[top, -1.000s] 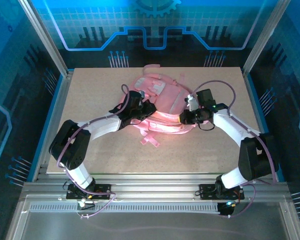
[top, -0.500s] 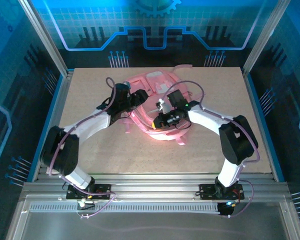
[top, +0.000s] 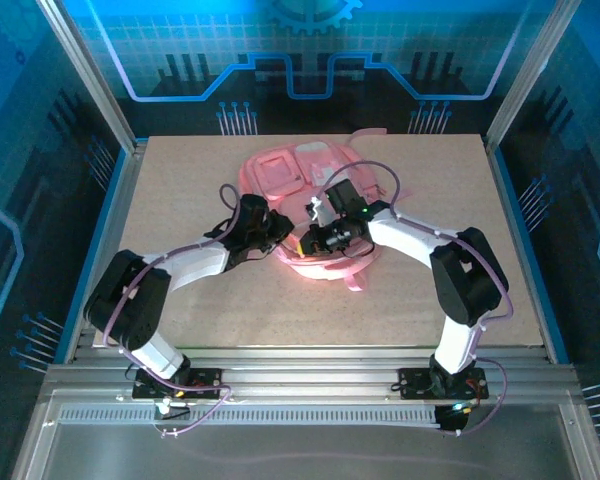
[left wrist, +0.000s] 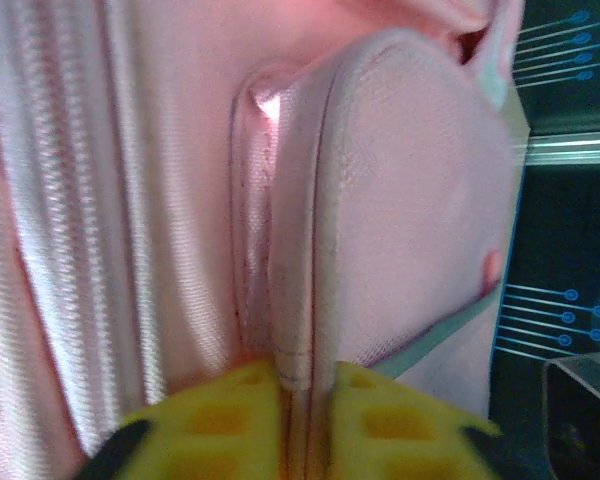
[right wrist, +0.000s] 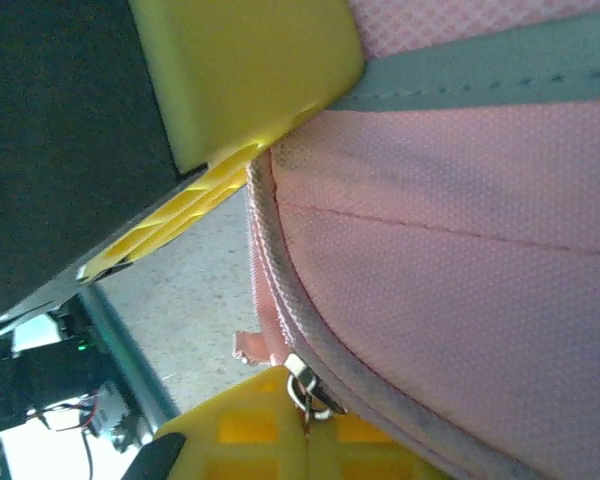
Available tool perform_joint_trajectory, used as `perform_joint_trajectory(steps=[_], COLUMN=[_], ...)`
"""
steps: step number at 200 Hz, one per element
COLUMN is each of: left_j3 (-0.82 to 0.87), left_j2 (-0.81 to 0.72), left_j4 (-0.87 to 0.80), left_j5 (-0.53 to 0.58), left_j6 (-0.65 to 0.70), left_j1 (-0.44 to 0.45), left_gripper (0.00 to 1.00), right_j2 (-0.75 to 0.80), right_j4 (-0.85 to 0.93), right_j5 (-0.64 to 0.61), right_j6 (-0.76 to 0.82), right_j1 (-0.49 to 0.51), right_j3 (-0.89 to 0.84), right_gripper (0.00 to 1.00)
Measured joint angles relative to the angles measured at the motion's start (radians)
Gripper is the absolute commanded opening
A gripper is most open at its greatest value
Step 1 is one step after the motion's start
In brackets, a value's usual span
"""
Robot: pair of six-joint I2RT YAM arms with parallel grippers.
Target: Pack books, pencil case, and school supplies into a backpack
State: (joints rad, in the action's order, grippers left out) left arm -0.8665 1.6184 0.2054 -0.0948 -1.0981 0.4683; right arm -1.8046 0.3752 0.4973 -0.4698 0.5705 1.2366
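The pink backpack [top: 290, 175] lies at the middle of the table, its near edge bunched between both grippers. My left gripper [top: 278, 238] is shut on a stitched pink seam of the backpack [left wrist: 410, 200], which runs up from between the yellow fingertips of my left gripper [left wrist: 305, 385]. My right gripper [top: 302, 243] meets it from the right. In the right wrist view my right gripper [right wrist: 305, 425] is shut on the metal zip pull [right wrist: 305, 392] at the backpack's [right wrist: 460, 280] edge. The left gripper's yellow finger [right wrist: 240, 90] is close above. The books, pencil case and school supplies are out of view.
The tan table [top: 180, 170] has bare surface to the left, right and front of the backpack. A loose pink strap [top: 355, 285] trails toward me, and another strap [top: 370, 132] reaches the far edge. Metal frame posts [top: 85, 70] stand at the far corners.
The backpack has been turned. My left gripper is still at the pack's near left side, and the right gripper has moved in toward it.
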Motion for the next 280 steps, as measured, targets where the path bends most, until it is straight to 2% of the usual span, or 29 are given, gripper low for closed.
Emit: perform_joint_trajectory(steps=[49, 118, 152, 191, 200, 215, 222, 241, 280], left_j3=[0.004, 0.004, 0.004, -0.003, -0.020, -0.062, -0.087, -0.142, -0.109], left_j2=[-0.037, -0.142, -0.160, -0.154, -0.142, -0.115, -0.106, -0.113, -0.259], left_j4=[-0.010, -0.172, -0.191, -0.214, -0.233, -0.273, -0.291, -0.339, -0.396], left_j5=[-0.007, -0.037, -0.081, -0.098, -0.099, -0.087, -0.068, -0.025, -0.008], left_j6=[0.044, 0.188, 0.226, 0.271, 0.280, 0.292, 0.292, 0.290, 0.234], left_j1=[0.005, -0.061, -0.088, -0.156, -0.178, -0.211, -0.226, -0.259, -0.253], left_gripper=[0.00, 0.00, 0.00, 0.00, 0.18, 0.63, 0.74, 0.85, 0.86], right_j2=[0.074, 0.103, 0.102, 0.105, 0.106, 0.106, 0.106, 0.105, 0.025], right_j4=[0.101, 0.272, 0.294, 0.257, 0.230, 0.177, 0.163, 0.133, 0.092], right_j5=[-0.152, -0.368, -0.372, -0.256, -0.217, -0.144, -0.120, -0.076, -0.002], right_j6=[0.106, 0.222, 0.248, 0.280, 0.278, 0.261, 0.250, 0.222, 0.185], right_j1=[-0.018, -0.243, -0.269, -0.246, -0.235, -0.209, -0.192, -0.118, 0.028], right_j3=[-0.024, -0.025, 0.024, 0.003, -0.016, -0.050, -0.061, -0.066, 0.028], right_gripper=[0.00, 0.00, 0.00, 0.00, 0.00, 0.00, 0.00, 0.00, 0.00])
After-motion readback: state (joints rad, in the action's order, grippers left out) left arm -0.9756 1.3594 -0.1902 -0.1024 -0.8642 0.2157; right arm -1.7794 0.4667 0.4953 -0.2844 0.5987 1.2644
